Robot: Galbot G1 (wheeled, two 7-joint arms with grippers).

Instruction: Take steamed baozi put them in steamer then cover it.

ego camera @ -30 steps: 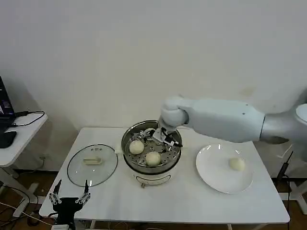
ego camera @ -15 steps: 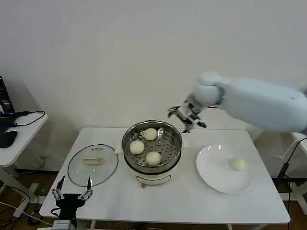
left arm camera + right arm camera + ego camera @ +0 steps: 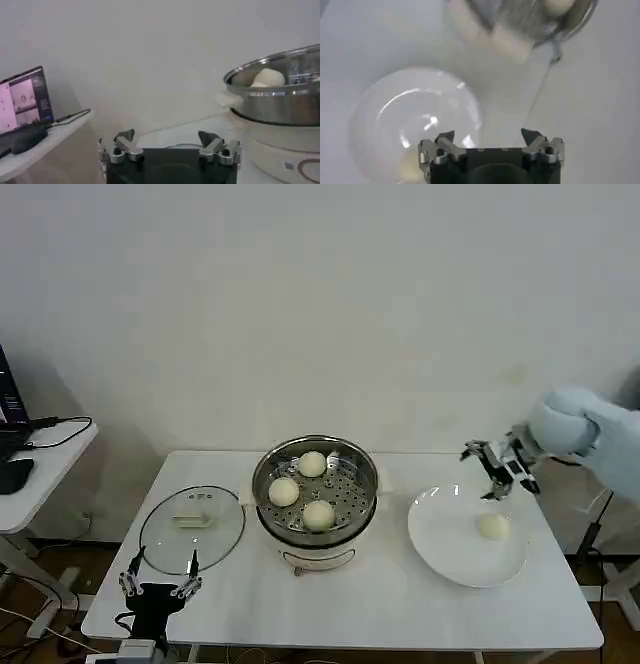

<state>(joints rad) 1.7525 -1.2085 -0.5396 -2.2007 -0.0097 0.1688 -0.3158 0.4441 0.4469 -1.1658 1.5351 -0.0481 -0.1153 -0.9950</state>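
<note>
Three smooth round buns (image 3: 318, 515) were seen on the perforated steel tray of the shiny steamer (image 3: 316, 532). The right claw (image 3: 497, 465), spread, was held above the flat white plate (image 3: 445, 544); the left claw (image 3: 160, 587), spread, was parked at the bench (image 3: 380, 604) edge.

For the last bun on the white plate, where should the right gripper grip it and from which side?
Likely straight from above, fingers closing across the middle of the last baozi. It sits alone on the flat plate, round and exposed all around. The open right gripper hovers just behind it.

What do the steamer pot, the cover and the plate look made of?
Steamer: polished steel, judging by mirror-like reflections; cream base looks plastic. Cover: clear glass, the table showing through, with a metal rim. Plate: glossy white, probably ceramic.
</note>
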